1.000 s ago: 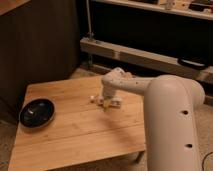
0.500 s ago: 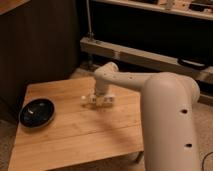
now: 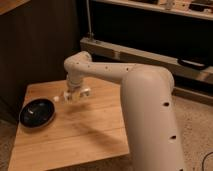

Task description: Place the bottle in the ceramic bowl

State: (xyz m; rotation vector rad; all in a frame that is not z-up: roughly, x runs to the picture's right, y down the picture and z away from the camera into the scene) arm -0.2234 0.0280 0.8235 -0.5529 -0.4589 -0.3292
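The black ceramic bowl [image 3: 37,113] sits on the left part of the wooden table [image 3: 85,137]. My gripper [image 3: 75,95] hangs from the white arm above the table's middle-left, just right of the bowl. It is shut on the small cream bottle [image 3: 63,97], which lies sideways in the fingers. The bottle's white cap points left toward the bowl, just short of its right rim. The bottle is off the table surface.
A dark wooden cabinet wall [image 3: 35,45] stands behind the table. A grey rail and shelf unit [image 3: 130,52] runs along the back right. My white arm's large body [image 3: 150,120] fills the right foreground beside the table's right edge.
The gripper has moved left across the table with the bottle in it, from the table's middle to a spot beside the bowl's right rim.
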